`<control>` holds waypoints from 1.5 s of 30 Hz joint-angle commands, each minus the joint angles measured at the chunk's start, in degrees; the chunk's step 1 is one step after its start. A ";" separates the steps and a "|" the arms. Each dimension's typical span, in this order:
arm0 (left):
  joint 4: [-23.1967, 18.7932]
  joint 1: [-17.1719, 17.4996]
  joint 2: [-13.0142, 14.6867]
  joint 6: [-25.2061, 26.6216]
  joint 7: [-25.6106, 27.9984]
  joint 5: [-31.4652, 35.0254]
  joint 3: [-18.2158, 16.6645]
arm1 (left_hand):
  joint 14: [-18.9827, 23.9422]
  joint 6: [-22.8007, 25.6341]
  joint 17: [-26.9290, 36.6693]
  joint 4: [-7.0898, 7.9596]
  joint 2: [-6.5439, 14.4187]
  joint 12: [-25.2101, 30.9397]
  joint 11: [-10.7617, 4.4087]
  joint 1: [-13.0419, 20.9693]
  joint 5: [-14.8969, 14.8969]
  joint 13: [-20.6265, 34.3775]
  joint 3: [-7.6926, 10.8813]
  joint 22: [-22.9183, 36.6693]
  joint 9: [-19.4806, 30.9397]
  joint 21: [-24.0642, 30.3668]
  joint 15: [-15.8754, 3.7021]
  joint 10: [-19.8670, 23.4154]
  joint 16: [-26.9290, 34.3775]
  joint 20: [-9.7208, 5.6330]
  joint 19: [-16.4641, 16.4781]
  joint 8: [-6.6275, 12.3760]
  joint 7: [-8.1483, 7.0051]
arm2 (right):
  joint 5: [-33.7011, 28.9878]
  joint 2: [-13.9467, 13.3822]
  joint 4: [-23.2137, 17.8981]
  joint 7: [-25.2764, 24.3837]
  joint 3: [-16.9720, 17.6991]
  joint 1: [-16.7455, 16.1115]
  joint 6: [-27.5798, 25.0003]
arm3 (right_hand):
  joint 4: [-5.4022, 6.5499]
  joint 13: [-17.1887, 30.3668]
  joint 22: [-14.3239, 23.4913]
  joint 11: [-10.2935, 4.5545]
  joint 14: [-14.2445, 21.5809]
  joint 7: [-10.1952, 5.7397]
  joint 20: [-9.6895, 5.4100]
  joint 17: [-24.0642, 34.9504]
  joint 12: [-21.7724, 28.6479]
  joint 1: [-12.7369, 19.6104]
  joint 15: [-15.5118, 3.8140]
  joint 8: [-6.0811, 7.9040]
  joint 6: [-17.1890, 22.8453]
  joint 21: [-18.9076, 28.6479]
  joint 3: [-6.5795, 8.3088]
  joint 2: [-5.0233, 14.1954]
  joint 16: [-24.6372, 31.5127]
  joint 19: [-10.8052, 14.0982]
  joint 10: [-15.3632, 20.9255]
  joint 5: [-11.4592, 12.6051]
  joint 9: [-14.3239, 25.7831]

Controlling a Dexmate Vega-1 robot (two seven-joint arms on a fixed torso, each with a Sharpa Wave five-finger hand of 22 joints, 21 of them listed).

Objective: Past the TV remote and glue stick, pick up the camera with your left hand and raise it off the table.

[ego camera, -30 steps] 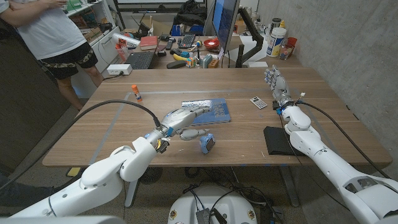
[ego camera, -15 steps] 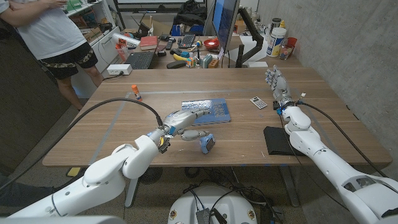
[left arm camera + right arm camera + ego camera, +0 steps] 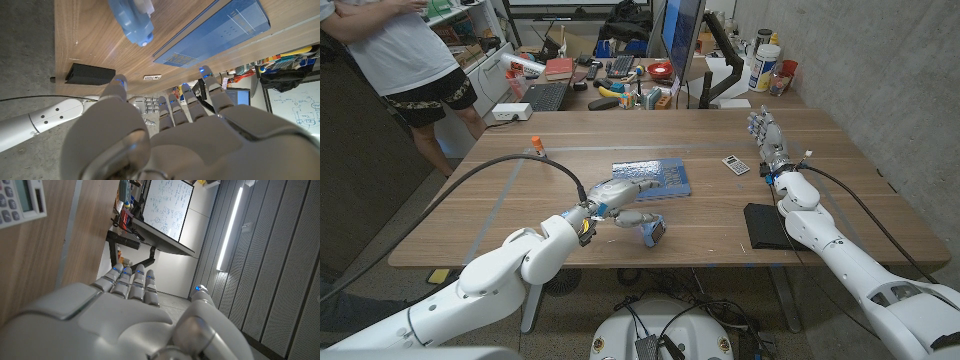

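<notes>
The left hand [image 3: 620, 193] has crept toward three o'clock over the last second, its thumb now reaching closer to the small blue toy-like camera [image 3: 652, 230], which stands near the table's front edge, at about five o'clock from the hand. In the left wrist view the hand's fingers [image 3: 192, 102] are stretched out and slightly apart, holding nothing, with the camera [image 3: 132, 20] just beyond the thumb tip and not touched. The flat blue rectangular board [image 3: 653, 178] lies just past the fingers at twelve o'clock. The orange-capped glue stick [image 3: 537, 148] stands well apart at ten o'clock; its position in the picture has not changed, and nothing is near it. I cannot make out a TV remote. The right hand [image 3: 765, 133] waits far off at three o'clock, fingers extended and empty, near the small grey calculator [image 3: 736, 164] and the black rectangular pad [image 3: 767, 226]. The grasp looks close but not begun: the hand likely needs to turn toward the camera and close.
</notes>
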 commanded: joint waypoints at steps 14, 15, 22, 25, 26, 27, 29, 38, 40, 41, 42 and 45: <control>-1.23 -0.67 0.10 2.36 -0.72 1.11 2.65 | 0.19 0.50 0.15 -0.36 0.26 -0.12 -0.07 1.15 -0.23 0.21 0.13 0.23 0.15 -0.47 1.01 0.50 -0.11 0.23 -0.33 -0.23 -0.13 | 0.67 0.25 0.17 0.27 0.36 -0.46 1.31 | -0.22 0.15 0.34 -0.16 0.69 0.09 -0.65 0.22 0.42 0.08 0.05 0.45 0.70 -0.54 -0.22 -0.14 -0.21 0.74 0.61 0.42 0.30; -1.07 -0.75 -0.01 2.34 -0.67 1.14 2.81 | 0.18 0.44 0.15 -0.37 0.27 -0.13 -0.01 1.17 -0.24 0.21 0.13 0.23 0.16 -0.48 1.03 0.47 -0.13 0.22 -0.32 -0.26 -0.16 | 0.72 0.28 0.17 0.26 0.39 -0.47 1.34 | -0.23 0.15 0.34 -0.01 0.71 0.10 -0.63 0.22 0.43 0.09 0.06 0.45 0.71 -0.56 -0.22 -0.14 -0.20 0.76 0.64 0.43 0.30; -0.69 -1.74 0.25 2.39 -1.97 2.72 4.05 | 0.15 0.42 0.16 -0.38 0.35 -0.13 -0.08 1.32 -0.29 0.23 0.18 0.24 0.17 -0.72 1.11 0.53 -0.19 0.30 -0.64 -0.31 -0.16 | 0.86 0.45 0.07 0.24 0.50 -0.49 1.60 | -0.28 0.15 0.34 -0.06 0.82 0.10 -0.66 0.23 0.47 0.14 0.04 0.46 0.74 -0.66 -0.25 -0.15 -0.18 0.82 0.77 0.52 0.30; -0.62 -2.11 0.39 2.55 -2.89 3.59 4.63 | 0.16 0.47 0.17 -0.40 0.42 -0.06 -0.13 1.44 -0.32 0.24 0.23 0.24 0.18 -0.82 1.10 0.74 -0.22 0.33 -0.73 -0.31 -0.18 | 0.97 0.49 -0.06 0.19 0.56 -0.56 1.56 | -0.31 0.15 0.34 -0.08 0.85 0.13 -0.65 0.23 0.44 0.16 0.03 0.47 0.79 -0.71 -0.26 -0.15 -0.18 0.85 0.70 0.56 0.30; -0.61 -2.23 0.42 2.61 -3.29 3.85 4.84 | 0.19 0.50 0.17 -0.41 0.44 -0.03 -0.19 1.50 -0.33 0.24 0.25 0.24 0.18 -0.86 1.13 0.83 -0.22 0.27 -0.77 -0.31 -0.18 | 0.96 0.51 -0.06 0.17 0.56 -0.57 1.61 | -0.31 0.15 0.34 -0.05 0.84 0.14 -0.65 0.23 0.44 0.16 0.06 0.47 0.79 -0.72 -0.26 -0.15 -0.18 0.86 0.70 0.56 0.30; -0.59 -2.34 0.48 2.56 -3.66 3.92 4.99 | 0.25 0.52 0.17 -0.42 0.46 -0.02 -0.21 1.54 -0.34 0.25 0.26 0.24 0.18 -0.88 1.10 0.85 -0.20 0.32 -0.77 -0.31 -0.12 | 0.98 0.53 -0.06 0.21 0.56 -0.57 1.64 | -0.32 0.15 0.34 -0.18 0.86 0.11 -0.63 0.23 0.44 0.17 0.07 0.46 0.76 -0.75 -0.27 -0.15 -0.18 0.87 0.71 0.58 0.30; -0.54 -2.48 0.52 2.52 -4.11 4.17 5.24 | 0.31 0.59 0.17 -0.44 0.49 0.00 -0.16 1.62 -0.35 0.25 0.29 0.24 0.19 -0.93 1.07 0.93 -0.20 0.30 -0.79 -0.30 -0.18 | 1.02 0.56 -0.03 0.27 0.58 -0.57 1.70 | -0.35 0.15 0.35 -0.36 0.89 0.19 -0.62 0.23 0.38 0.20 0.08 0.45 0.75 -0.80 -0.28 -0.15 -0.18 0.89 0.57 0.63 0.30; -0.55 -2.61 0.44 2.76 -5.15 4.84 5.66 | 0.52 1.02 0.17 -0.50 0.56 0.02 -0.28 1.90 -0.42 0.28 0.37 0.25 0.20 -1.09 0.98 1.10 -0.20 0.24 -0.82 -0.19 -0.12 | 1.11 0.26 -0.50 0.05 0.72 -0.96 1.38 | -0.42 0.15 0.35 -0.09 0.86 0.23 -0.59 0.23 0.40 0.28 0.07 0.44 0.75 -0.96 -0.31 -0.14 -0.21 0.97 0.68 0.75 0.30; -0.50 -2.66 0.31 2.89 -5.39 5.01 5.83 | 0.57 1.03 0.17 -0.52 0.58 0.02 -0.28 1.96 -0.43 0.28 0.39 0.25 0.20 -1.12 1.01 1.11 -0.19 0.28 -0.81 -0.20 -0.07 | 1.14 0.20 -0.52 0.05 0.77 -1.03 1.34 | -0.43 0.15 0.35 -0.12 0.91 0.23 -0.57 0.23 0.41 0.29 0.04 0.43 0.75 -0.99 -0.32 -0.13 -0.20 1.00 0.71 0.78 0.30; -0.47 -2.70 0.22 2.98 -5.56 5.07 5.92 | 0.55 1.03 0.18 -0.52 0.58 0.01 -0.30 1.98 -0.43 0.29 0.39 0.25 0.20 -1.13 1.03 1.11 -0.21 0.27 -0.80 -0.20 -0.06 | 1.19 0.18 -0.51 0.07 0.80 -1.05 1.33 | -0.43 0.15 0.35 -0.10 0.93 0.21 -0.56 0.23 0.40 0.30 0.07 0.43 0.74 -1.00 -0.32 -0.13 -0.19 1.01 0.71 0.79 0.30; -0.48 -2.70 0.16 3.05 -5.70 5.00 5.95 | 0.57 1.03 0.18 -0.53 0.59 0.01 -0.26 2.01 -0.44 0.29 0.40 0.25 0.20 -1.14 1.09 1.11 -0.21 0.27 -0.80 -0.20 -0.05 | 1.22 0.17 -0.47 0.11 0.82 -1.06 1.33 | -0.44 0.15 0.35 -0.07 0.91 0.18 -0.59 0.23 0.41 0.30 0.07 0.44 0.76 -1.00 -0.32 -0.13 -0.20 1.05 0.72 0.79 0.30; -0.38 -2.68 -0.14 3.32 -5.82 5.13 6.15 | 0.60 1.11 0.18 -0.55 0.59 0.01 -0.32 2.09 -0.46 0.30 0.41 0.25 0.20 -1.19 1.16 1.16 -0.22 0.25 -0.80 -0.19 -0.01 | 1.26 0.18 -0.32 0.21 0.82 -1.06 1.38 | -0.45 0.15 0.36 -0.08 0.93 0.18 -0.54 0.24 0.42 0.31 0.08 0.43 0.75 -1.03 -0.33 -0.13 -0.20 1.07 0.75 0.82 0.30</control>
